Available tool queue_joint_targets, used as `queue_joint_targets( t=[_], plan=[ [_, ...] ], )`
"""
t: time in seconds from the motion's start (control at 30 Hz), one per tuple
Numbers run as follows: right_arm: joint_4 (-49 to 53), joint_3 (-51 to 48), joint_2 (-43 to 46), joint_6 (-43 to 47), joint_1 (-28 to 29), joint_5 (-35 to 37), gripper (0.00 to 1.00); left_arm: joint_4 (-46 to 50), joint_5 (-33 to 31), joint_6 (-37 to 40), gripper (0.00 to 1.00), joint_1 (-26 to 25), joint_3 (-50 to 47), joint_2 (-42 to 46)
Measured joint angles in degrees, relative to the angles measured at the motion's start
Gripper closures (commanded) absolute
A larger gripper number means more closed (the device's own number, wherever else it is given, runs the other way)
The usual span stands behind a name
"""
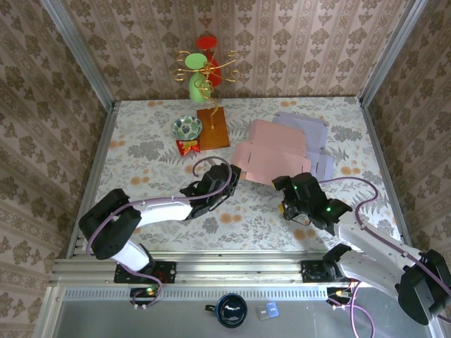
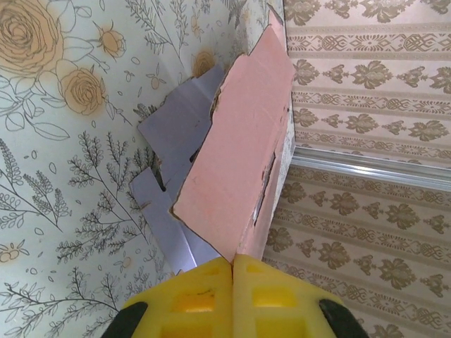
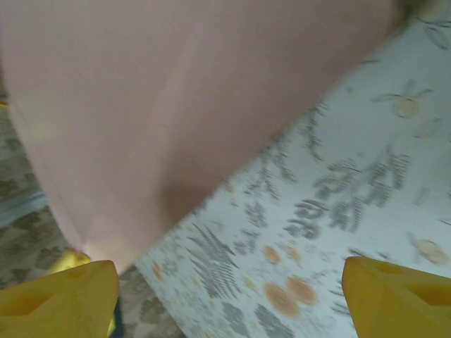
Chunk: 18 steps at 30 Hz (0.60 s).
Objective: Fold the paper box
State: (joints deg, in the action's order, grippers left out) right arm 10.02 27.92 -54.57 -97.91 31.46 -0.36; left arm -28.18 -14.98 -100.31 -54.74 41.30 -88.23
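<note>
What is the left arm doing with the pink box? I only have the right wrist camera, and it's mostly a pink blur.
Observer: The left gripper is shut on an edge of the pink box.
Operator: Is anything else lying near that sheet?
Observer: Yes, a purple box, still flat, lies just beyond it and is partly covered by the pink one.
Operator: Where does my arm sit relative to the sheet?
Observer: From above, the right gripper is at the sheet's near right corner, and the left one holds the near left corner.
</note>
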Motion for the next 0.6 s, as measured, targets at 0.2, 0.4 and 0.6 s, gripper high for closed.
queue_joint_targets(
  t=[0.2,0.4,0.6],
  plan=[
    [-5.7,0.4,-3.4,-3.0,0.3,3.5,0.42,0.6,1.4,-0.4,1.00,0.4,0.0,0.0],
    [-7.7,2.2,-4.0,-4.2,0.4,5.6,0.55,0.6,1.9,-0.7,1.00,0.8,0.0,0.0],
    [-7.8,3.5,-4.1,-4.3,0.4,6.4,0.64,0.6,2.3,-1.3,1.00,1.3,0.0,0.6]
  ],
)
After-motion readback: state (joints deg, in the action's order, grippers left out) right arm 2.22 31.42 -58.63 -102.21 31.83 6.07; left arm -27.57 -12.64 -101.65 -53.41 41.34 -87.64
